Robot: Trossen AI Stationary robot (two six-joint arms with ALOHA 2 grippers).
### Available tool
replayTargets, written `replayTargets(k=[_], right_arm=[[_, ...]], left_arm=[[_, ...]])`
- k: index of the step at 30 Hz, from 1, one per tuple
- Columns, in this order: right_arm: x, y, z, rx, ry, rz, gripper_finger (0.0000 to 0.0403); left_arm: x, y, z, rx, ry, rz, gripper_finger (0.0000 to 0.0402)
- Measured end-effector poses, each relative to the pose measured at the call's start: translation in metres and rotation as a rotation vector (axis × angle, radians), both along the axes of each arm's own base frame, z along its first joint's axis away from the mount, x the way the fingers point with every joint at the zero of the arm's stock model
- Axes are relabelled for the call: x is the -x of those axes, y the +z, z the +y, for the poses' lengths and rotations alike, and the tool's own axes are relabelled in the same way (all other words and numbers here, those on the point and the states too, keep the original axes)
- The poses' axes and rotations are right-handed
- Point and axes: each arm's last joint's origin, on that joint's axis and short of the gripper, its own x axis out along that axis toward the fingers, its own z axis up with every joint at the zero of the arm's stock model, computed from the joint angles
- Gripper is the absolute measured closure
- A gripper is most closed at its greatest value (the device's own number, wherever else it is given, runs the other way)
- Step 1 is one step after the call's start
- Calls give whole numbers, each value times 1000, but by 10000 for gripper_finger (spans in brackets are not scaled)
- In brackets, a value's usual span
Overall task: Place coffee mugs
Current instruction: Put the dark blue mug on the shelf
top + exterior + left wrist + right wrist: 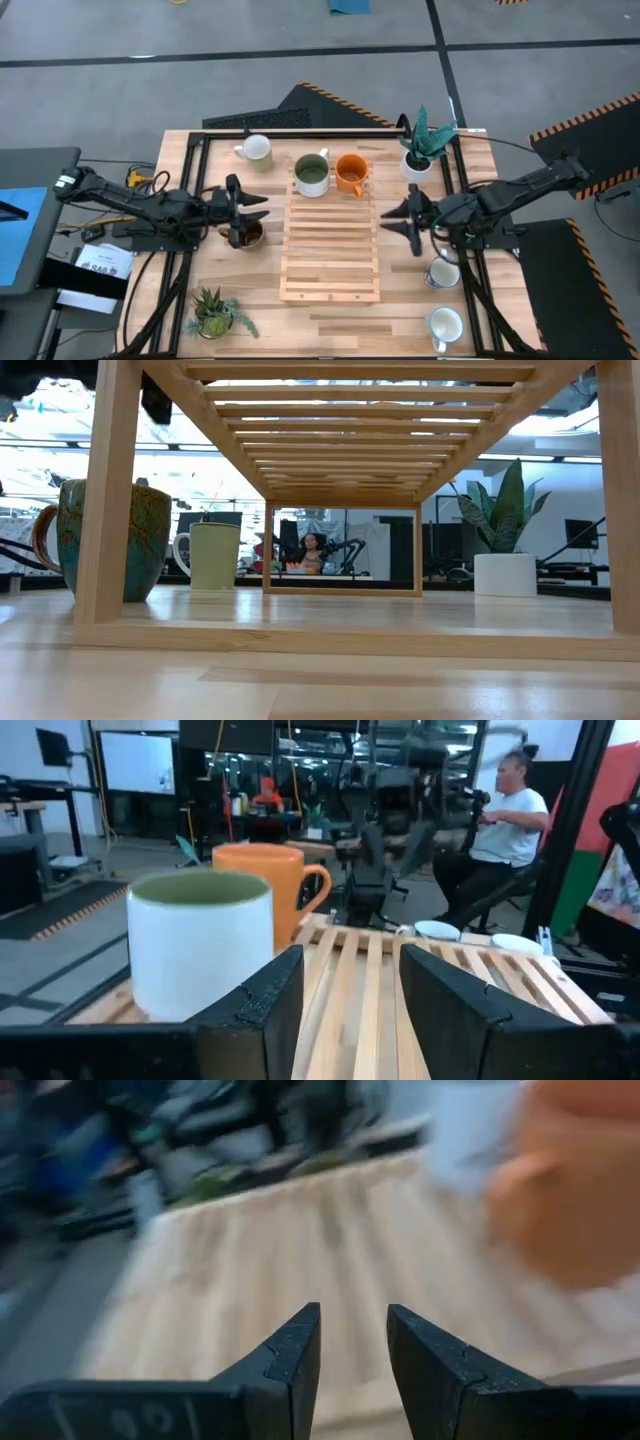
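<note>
Tools (243, 205) (410, 222) open, flanking rack (330, 240)

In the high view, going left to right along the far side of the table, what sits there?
Pale mug → olive-green mug → orange mug → white pot with teal plant.

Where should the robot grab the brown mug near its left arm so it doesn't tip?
Probably by the rim wall, coming straight down from above. The brown mug stands upright with its mouth open to the ceiling, beside the wooden rack. The left tool is open well above it, so pinching one side of the rim looks easiest.
</note>
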Motion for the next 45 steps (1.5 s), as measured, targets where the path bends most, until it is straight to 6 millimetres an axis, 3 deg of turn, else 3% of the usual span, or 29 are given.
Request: replayTargets(k=[3, 8, 14, 18, 26, 45], right_arm=[[7, 20, 6, -142, 93, 129, 259], [24, 37, 20, -361, 72, 456, 259], [36, 19, 48, -540, -128, 858, 259], [36, 1, 71, -542, -209, 1041, 259], [22, -26, 96, -474, -310, 1147, 259], [3, -66, 114, -321, -425, 1260, 259]], left_arm=[[3, -8, 0, 17, -10, 7, 250], [2, -12, -6, 14, -57, 29, 250], [0, -12, -9, -8, -64, 32, 250], [1, -12, -9, -6, -63, 25, 250], [1, -12, -9, -7, -72, 25, 250], [0, -14, -9, -13, -70, 43, 250]])
